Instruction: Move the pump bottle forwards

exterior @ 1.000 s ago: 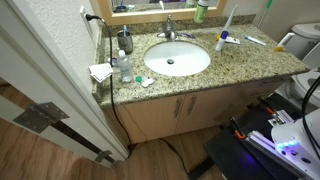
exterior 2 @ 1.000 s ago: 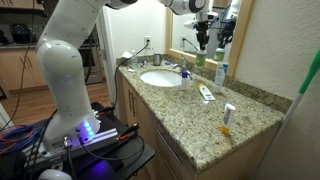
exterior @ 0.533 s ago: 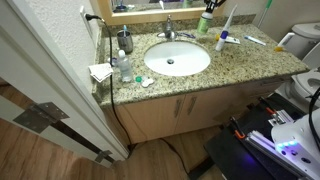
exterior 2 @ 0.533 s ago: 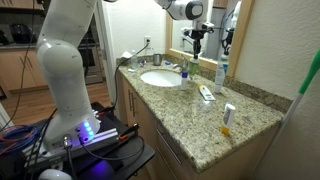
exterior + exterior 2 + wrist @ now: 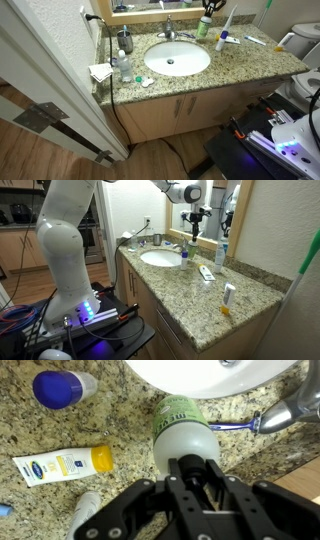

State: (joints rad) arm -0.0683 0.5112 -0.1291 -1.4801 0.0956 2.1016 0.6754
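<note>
The pump bottle (image 5: 183, 432) hangs upright, its long axis vertical and its pump head facing me, just off the sink (image 5: 200, 375) rim near the faucet (image 5: 296, 405). A blue handle (image 5: 234, 426) lies along that rim just beside it. Farther from the sink sit a blue-capped bottle (image 5: 57, 388) and a yellow-ended tube (image 5: 60, 463), both clear of it. My claw (image 5: 192, 470) is clamped on the bottle's dark pump head from above.

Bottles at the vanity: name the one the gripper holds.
The slim green pump bottle beside the faucet, its dark head in the gripper; the dark grey cup and clear plastic bottle stand untouched.
</note>
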